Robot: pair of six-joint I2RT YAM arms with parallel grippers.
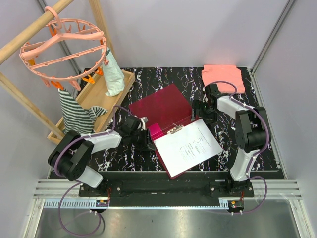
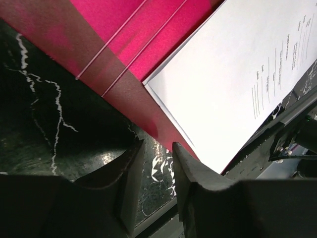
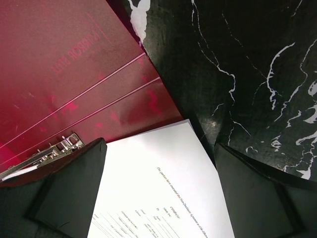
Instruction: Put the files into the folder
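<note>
Top external: the folder [image 1: 161, 106] lies open on the black marbled table [image 1: 163, 77], mid-table between the two arms. It is crimson, with its cover leaf turned out toward the far side. The files [image 1: 190, 144] are a squared white stack with fine black print, lying on the near leaf, tilted, with a thin crimson margin showing along the near edges. The metal clip [image 1: 174, 130] sits at the top edge of the stack, by the fold. The left gripper [image 1: 144, 135] is at the folder's left edge and the right gripper [image 1: 199, 110] is at its right edge. A salmon-pink cloth [image 1: 223, 78] lies at the far right.

Left wrist: the folder [image 2: 124, 29] shows two pale crease lines. The corner of the files [image 2: 237, 74] lies flat on it, sheet edges aligned. The left gripper [image 2: 157, 173] has its fingers [image 2: 133, 183] only narrowly parted. It is empty, with bare table [image 2: 49, 124] visible through the gap.

Right wrist: the folder's inner face [image 3: 74, 64] carries embossed lettering, and the clip [image 3: 54, 151] is at the left. The right gripper [image 3: 163, 193] is spread wide and grasps nothing. It is above the files [image 3: 163, 168], and I cannot tell whether it touches them.
</note>
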